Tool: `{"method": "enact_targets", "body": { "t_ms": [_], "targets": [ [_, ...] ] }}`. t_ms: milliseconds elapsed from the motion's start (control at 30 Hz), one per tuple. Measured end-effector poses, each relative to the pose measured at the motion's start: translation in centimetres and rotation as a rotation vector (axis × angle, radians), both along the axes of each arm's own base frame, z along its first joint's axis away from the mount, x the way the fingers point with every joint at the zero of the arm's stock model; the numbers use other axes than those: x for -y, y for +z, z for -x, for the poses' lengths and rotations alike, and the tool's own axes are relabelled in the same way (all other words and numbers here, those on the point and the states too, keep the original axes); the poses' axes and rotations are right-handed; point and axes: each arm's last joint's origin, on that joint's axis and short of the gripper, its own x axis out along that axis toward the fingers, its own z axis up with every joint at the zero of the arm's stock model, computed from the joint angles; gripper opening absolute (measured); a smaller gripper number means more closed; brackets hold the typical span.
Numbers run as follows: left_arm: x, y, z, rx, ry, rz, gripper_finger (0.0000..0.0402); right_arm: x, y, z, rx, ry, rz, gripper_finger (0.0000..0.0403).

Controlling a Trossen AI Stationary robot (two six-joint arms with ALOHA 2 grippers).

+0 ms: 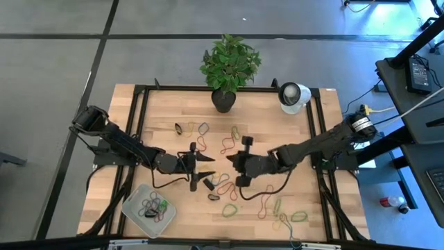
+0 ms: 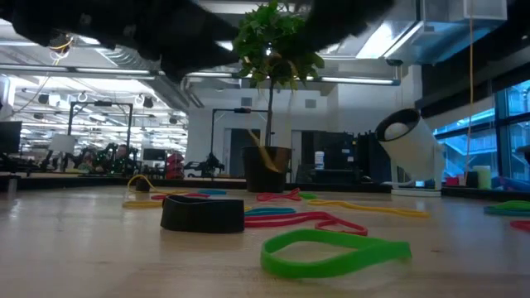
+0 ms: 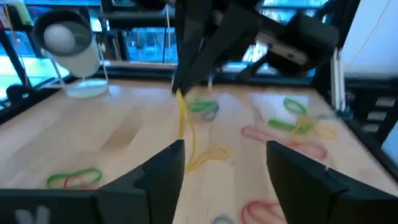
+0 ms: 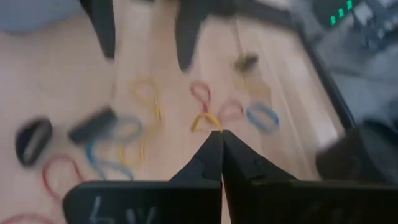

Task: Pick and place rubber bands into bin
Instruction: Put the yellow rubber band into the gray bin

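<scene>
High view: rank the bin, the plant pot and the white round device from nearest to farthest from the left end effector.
1. The bin, at the table's near left corner, is nearest the left end effector.
2. The plant pot, at the far edge's middle.
3. The white round device, at the far right corner.

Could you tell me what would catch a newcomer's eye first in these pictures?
Probably the two dark arms meeting over the middle of the wooden table: the left gripper with its fingers spread, and the right gripper pinched on a yellow rubber band. Around them lie scattered rubber bands, with the bin holding a few at the near left corner. A leafy potted plant stands at the far edge.
</scene>
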Motion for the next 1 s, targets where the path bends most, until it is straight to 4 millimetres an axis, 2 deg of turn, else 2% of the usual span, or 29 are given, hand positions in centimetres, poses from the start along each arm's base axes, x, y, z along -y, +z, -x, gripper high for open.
{"method": "enact_targets", "body": {
  "t_ms": [333,733,867,1000],
  "targets": [
    [-0.5,1.7,-1.2,0.053,0.053,0.005,0.0237,0.3,2.0,-1.6,0.197,0.134,0.016,0.0001],
    [-1.7,1.7,-1.6,0.053,0.115,0.014,0.0234,0.1,2.4,-1.7,0.235,0.191,0.017,0.0001],
    [-1.7,1.6,-1.6,0.044,0.117,0.019,0.0206,0.2,2.4,-1.8,0.235,0.189,0.018,0.0001],
    [-1.5,1.4,-1.5,0.025,0.110,0.013,0.0149,0.2,2.4,-1.8,0.234,0.187,0.017,0.0001]
  ]
}}
